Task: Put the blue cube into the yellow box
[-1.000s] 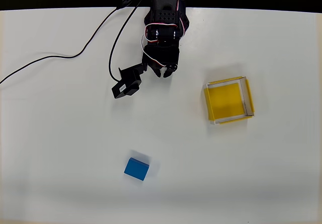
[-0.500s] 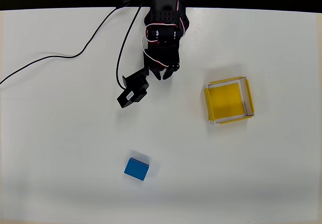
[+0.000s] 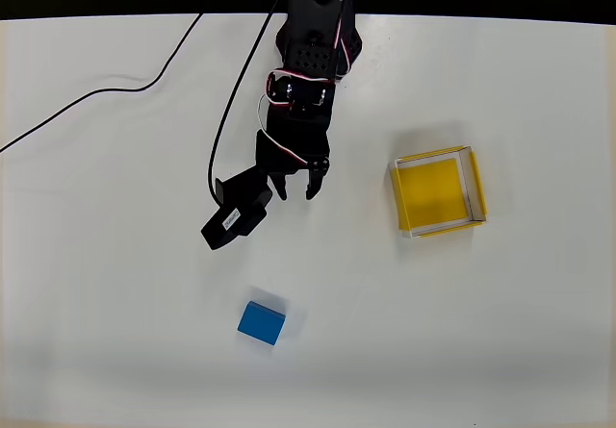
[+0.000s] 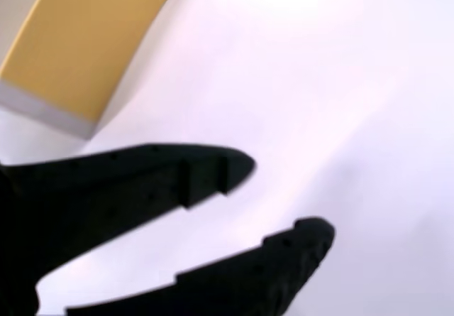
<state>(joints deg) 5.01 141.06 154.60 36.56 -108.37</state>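
blue cube: ungrasped, on table | yellow box: unfilled | gripper: jaws parted, nothing held | all steps left

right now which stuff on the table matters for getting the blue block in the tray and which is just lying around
Belongs to the job:
- blue cube, lying alone on the table, ungripped
- yellow box, empty
- gripper, open, clear of the two and holding nothing

Just lying about:
- black cable trailing over the white table
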